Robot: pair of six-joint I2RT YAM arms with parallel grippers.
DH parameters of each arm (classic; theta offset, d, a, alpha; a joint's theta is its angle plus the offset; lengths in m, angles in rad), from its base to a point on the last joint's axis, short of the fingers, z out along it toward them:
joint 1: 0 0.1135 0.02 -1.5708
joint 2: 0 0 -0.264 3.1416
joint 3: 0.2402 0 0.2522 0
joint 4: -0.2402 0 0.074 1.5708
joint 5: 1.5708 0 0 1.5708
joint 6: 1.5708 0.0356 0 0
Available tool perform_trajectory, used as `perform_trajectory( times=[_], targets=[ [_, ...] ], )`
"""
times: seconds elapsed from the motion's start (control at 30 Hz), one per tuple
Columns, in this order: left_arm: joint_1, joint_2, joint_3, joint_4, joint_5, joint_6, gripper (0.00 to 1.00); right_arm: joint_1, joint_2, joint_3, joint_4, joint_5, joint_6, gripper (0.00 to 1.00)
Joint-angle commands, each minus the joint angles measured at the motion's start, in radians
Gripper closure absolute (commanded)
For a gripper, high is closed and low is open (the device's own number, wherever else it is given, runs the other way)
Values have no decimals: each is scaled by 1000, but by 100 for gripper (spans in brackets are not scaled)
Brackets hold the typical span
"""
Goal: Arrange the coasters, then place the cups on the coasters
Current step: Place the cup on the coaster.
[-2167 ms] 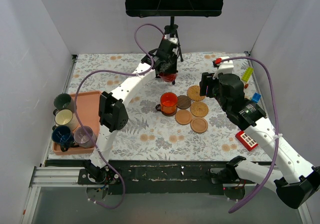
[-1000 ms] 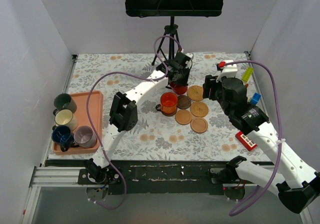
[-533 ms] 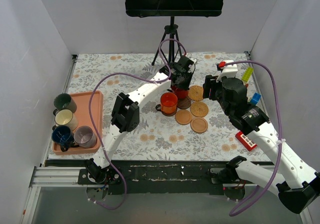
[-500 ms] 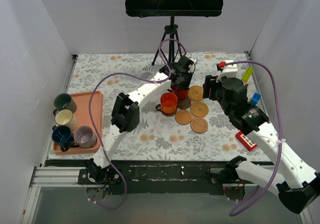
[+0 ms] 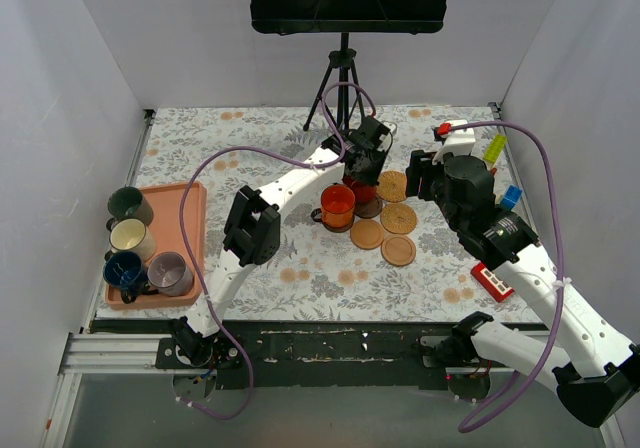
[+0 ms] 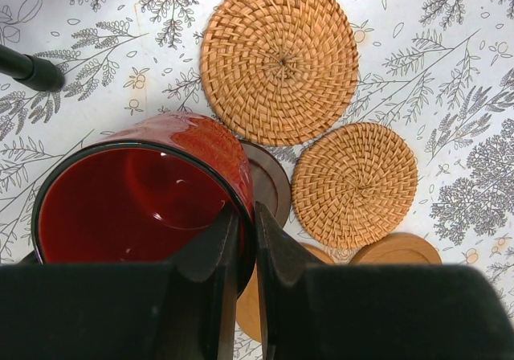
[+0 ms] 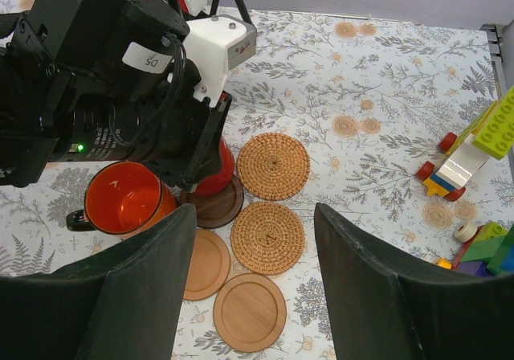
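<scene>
My left gripper (image 6: 241, 235) is shut on the rim of the red cup (image 6: 132, 203), one finger inside and one outside. The cup hangs tilted over the far edge of a dark brown coaster (image 7: 215, 205); whether it touches the coaster I cannot tell. The orange cup (image 7: 122, 199) stands just left of it. Two rattan coasters (image 7: 273, 165) (image 7: 267, 237) and two wood coasters (image 7: 205, 263) (image 7: 249, 312) lie close by. My right gripper (image 7: 255, 284) hovers open high by the rattan coasters, holding nothing. From above, the left gripper (image 5: 360, 173) and red cup (image 5: 361, 188) sit at the cluster's far edge.
A pink tray (image 5: 188, 230) at the left holds the dark green (image 5: 126, 203), cream (image 5: 129, 235), dark blue (image 5: 123, 268) and purple-grey (image 5: 167, 271) cups. Toy blocks (image 7: 482, 135) lie at the right. A music stand's tripod (image 5: 342, 73) stands behind the coasters.
My left gripper has carried the red cup right and down to the dark brown coaster beside the orange cup. The right arm has stayed still over the last second.
</scene>
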Motion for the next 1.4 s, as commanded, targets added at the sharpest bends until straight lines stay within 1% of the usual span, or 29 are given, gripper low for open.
perform_trajectory(
  times=[0.0,0.73,0.8,0.9,0.97,1.27,1.37],
  targets=[
    [-9,-76,7,31,-3,25,100,-5,-25,-4,41,23,4,32],
    [-25,-80,-7,29,-3,16,100,-5,-26,-6,41,16,4,32],
    [-25,-80,-7,31,-3,13,95,-5,-26,-6,42,16,4,32],
    [-25,-76,-6,32,-3,13,90,-5,-26,-6,41,16,4,32],
    [-25,-78,-4,34,-5,11,84,-5,-26,-4,42,18,4,32],
    [-28,-75,3,39,-5,5,69,-5,-30,-9,42,26,4,32],
    [-26,-76,13,34,-11,4,61,-5,-32,-9,44,29,4,32]
  ],
)
